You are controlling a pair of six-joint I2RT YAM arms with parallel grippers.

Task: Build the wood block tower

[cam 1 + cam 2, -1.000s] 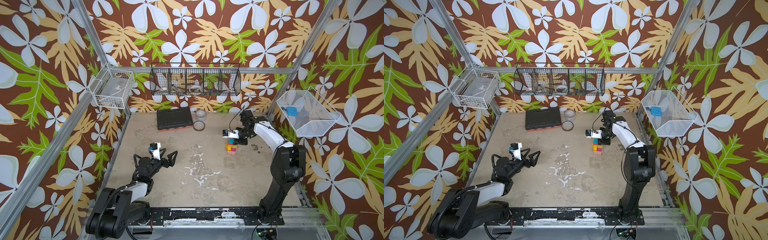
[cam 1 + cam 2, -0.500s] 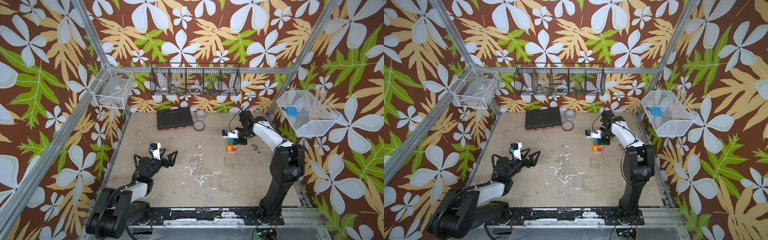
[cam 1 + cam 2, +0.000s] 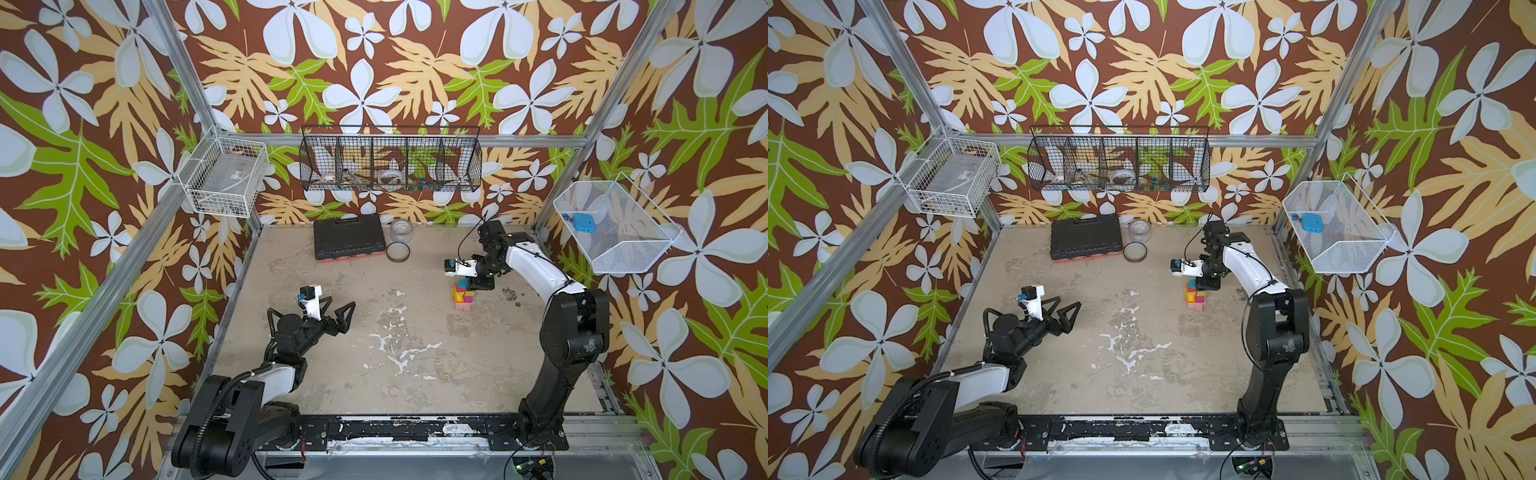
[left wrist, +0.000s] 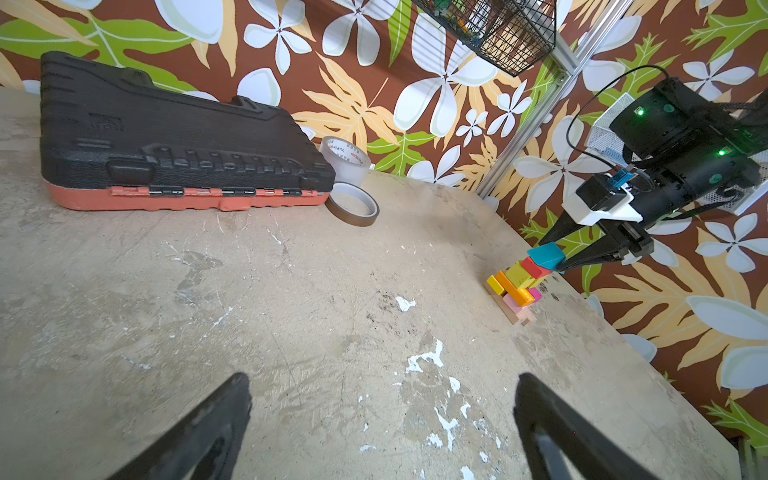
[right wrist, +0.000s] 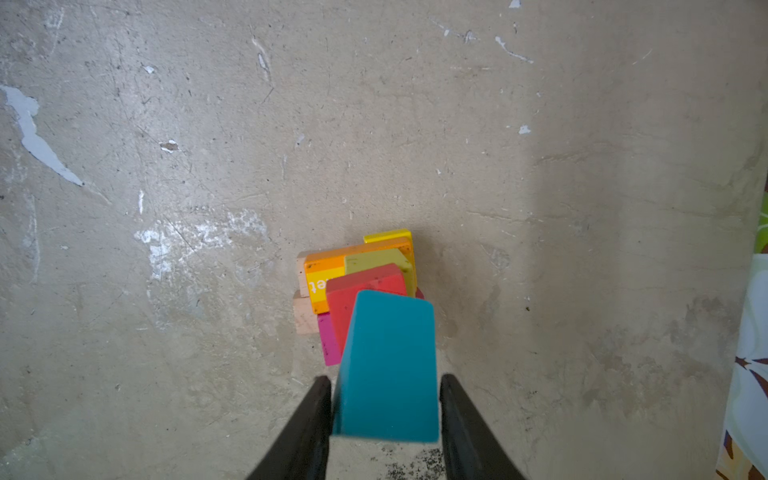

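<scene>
The wood block tower [image 3: 463, 296] [image 3: 1196, 298] [image 4: 517, 284] stands at the right of the table: a pink base, then yellow, orange and magenta blocks, a red block [image 5: 365, 286], and a teal block [image 5: 388, 365] [image 4: 546, 254] lying tilted on top. My right gripper [image 5: 385, 377] [image 3: 471, 286] [image 4: 549, 255] straddles the teal block from above. Its jaws are open, with a thin gap on each side. Well to the left, my left gripper [image 3: 338, 309] [image 3: 1065, 307] [image 4: 382, 376] hovers low over bare table, wide open and empty.
A black tool case [image 3: 347, 239] lies at the back. Beside it are a clear tape roll [image 3: 401, 230] and a flat brown one [image 3: 398, 251]. Wire baskets hang on the walls: white [image 3: 226, 178], black [image 3: 390, 160], white [image 3: 611, 226].
The right jaws have parted slightly from the teal block, which now rests on the tower. Neither arm has otherwise moved.
</scene>
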